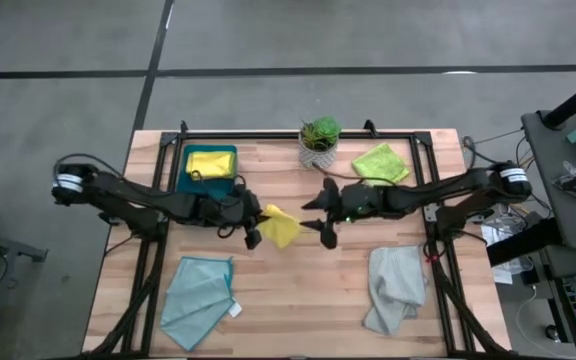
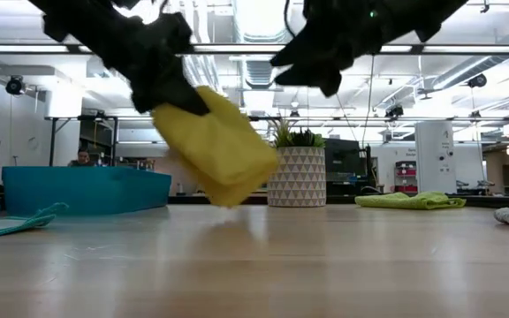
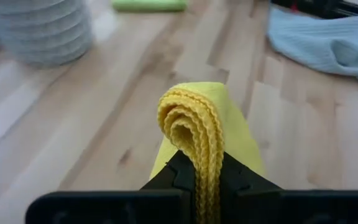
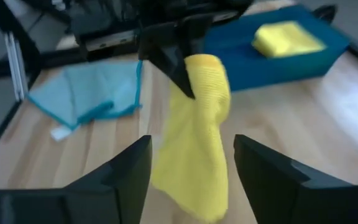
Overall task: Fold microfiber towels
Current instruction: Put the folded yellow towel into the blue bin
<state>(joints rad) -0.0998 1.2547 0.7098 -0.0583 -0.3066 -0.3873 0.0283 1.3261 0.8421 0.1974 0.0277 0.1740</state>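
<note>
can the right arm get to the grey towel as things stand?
Probably yes. The right gripper is open and empty, having nothing to drop first; the pale grey towel lies uncovered on its side of the table, nothing between. The left gripper holds the yellow towel elsewhere.

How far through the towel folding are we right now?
Done: one yellow towel lies folded in the tray. In hand: the left gripper is shut on a second yellow towel, folded over and held above the table; the right gripper is open beside it. Left: teal towel, grey towel, lime towel.
</note>
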